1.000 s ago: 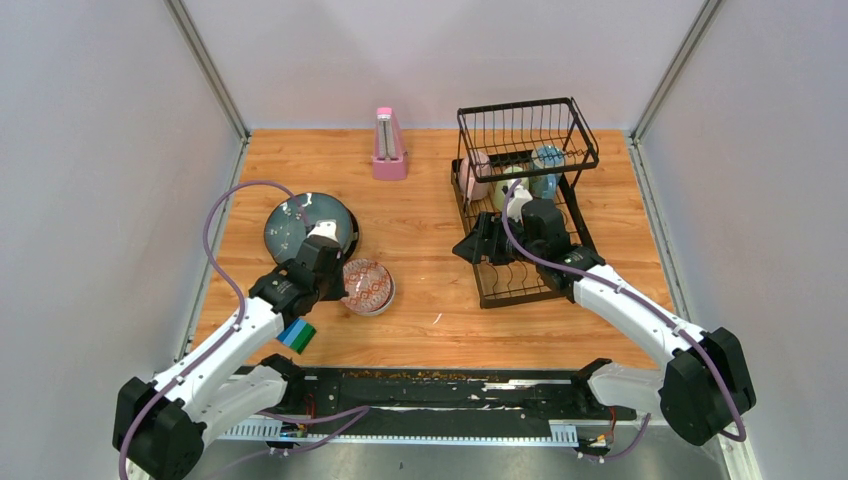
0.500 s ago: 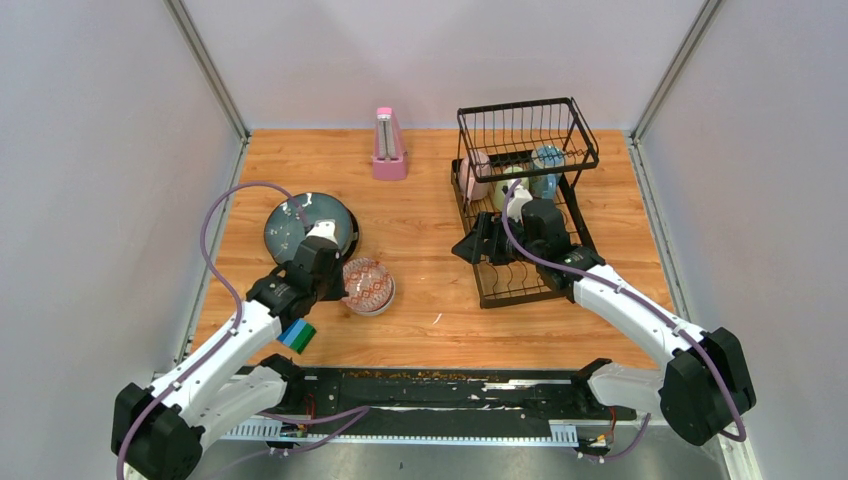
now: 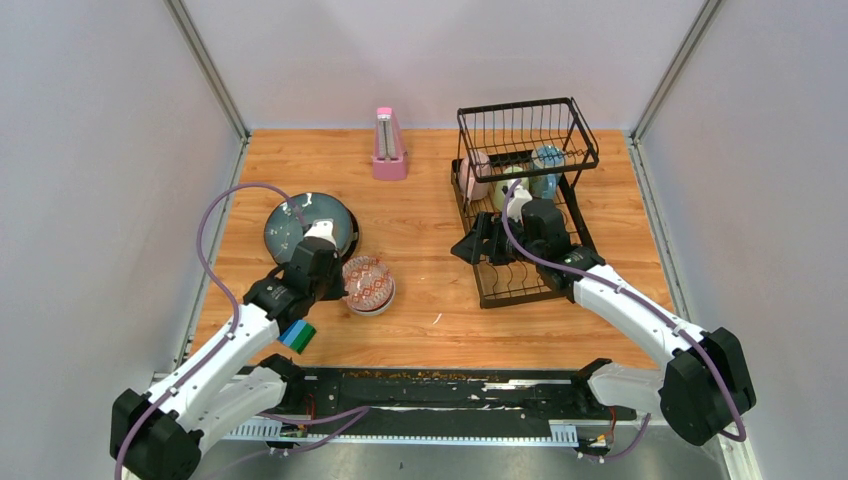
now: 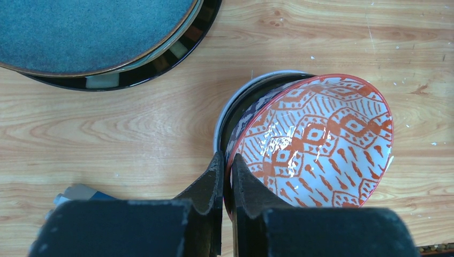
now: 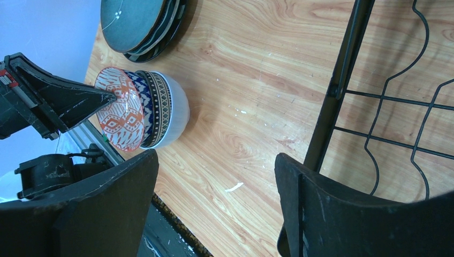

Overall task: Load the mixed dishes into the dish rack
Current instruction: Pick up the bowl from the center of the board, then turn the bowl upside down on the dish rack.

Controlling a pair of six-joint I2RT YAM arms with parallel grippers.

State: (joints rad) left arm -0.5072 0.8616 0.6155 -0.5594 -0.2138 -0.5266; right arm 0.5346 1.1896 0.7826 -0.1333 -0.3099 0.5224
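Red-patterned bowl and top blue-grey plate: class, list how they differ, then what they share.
The red-patterned bowl is tilted, its rim pinched by the left end effector; the top blue-grey plate lies flat, untouched. The bowl bears red patterning; the plate has a white floral sprig. The plate is wider. Both top stacks outside the dish rack.

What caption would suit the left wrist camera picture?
Left gripper pinches the rim of the red-patterned bowl, tilted atop stacked bowls.
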